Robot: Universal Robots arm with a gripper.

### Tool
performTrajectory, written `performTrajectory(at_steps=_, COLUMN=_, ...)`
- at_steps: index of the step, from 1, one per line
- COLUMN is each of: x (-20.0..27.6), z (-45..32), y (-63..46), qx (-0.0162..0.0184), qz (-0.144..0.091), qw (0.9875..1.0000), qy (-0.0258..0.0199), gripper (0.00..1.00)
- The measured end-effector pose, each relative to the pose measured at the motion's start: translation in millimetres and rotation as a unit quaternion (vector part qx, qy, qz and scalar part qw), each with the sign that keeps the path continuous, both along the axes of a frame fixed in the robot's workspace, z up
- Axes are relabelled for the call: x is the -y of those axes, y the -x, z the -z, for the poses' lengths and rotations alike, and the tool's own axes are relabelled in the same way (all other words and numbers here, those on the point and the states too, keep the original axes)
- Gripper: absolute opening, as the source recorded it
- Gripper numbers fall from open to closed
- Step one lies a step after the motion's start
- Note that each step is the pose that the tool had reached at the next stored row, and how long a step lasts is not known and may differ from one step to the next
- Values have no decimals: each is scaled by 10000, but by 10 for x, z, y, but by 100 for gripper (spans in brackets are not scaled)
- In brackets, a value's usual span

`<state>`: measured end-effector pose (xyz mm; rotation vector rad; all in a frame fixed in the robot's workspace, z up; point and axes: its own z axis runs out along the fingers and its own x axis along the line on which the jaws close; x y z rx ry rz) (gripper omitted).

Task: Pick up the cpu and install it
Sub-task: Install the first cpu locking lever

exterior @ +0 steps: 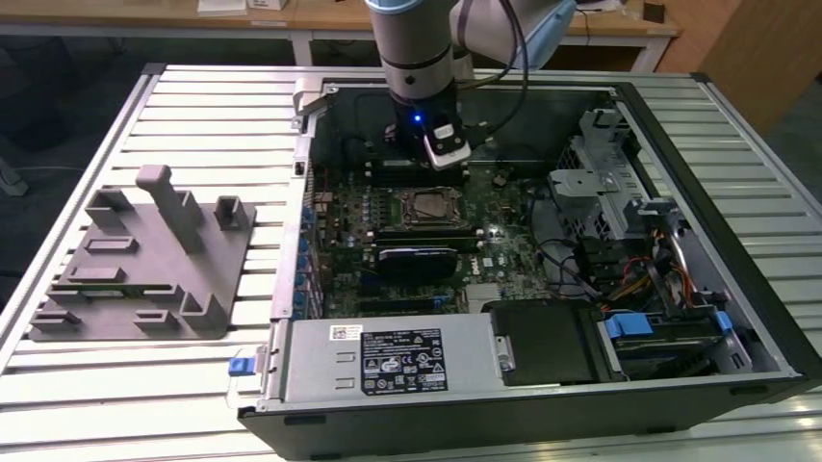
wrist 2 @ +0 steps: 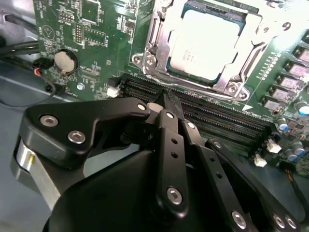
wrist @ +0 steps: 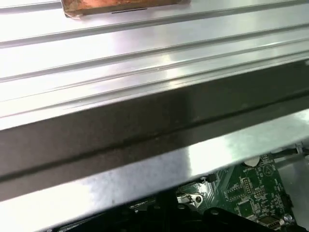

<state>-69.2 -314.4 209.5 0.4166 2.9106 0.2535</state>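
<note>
The counter (exterior: pixel 192 106) carries an open case (exterior: pixel 719 192) beside a grey tray (exterior: pixel 141 260). Inside lies the board (wrist 2: pixel 96 43); the cpu (wrist 2: pixel 205 41) sits in its socket (wrist 2: pixel 159 29). Just beside the socket, the hand (wrist 2: pixel 170 104) hovers with fingers pinched together, holding nothing

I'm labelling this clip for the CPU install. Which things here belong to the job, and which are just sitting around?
Part of the job:
- cpu, lying in its socket on the motherboard
- gripper, jaws closed, empty, just beside the socket
- computer case

Just lying about:
- grey plastic tray on the slatted table
- coin battery
- power supply
</note>
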Motion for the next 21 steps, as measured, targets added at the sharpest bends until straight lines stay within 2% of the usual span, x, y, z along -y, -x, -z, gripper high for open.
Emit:
performTrajectory(at_steps=6, x=0, z=-3, y=0, qx=1, qz=2, qw=10000, qy=1, gripper=11)
performTrajectory(at_steps=8, x=0, z=-3, y=0, qx=-1, qz=2, qw=10000, qy=31, gripper=11)
performTrajectory(at_steps=12, x=0, z=-1, y=-2, qx=-18, qz=2, qw=9998, qy=177, gripper=11)
performTrajectory(at_steps=21, x=3, z=6, y=-8, qx=-99, qz=1, qw=9983, qy=580, gripper=11)
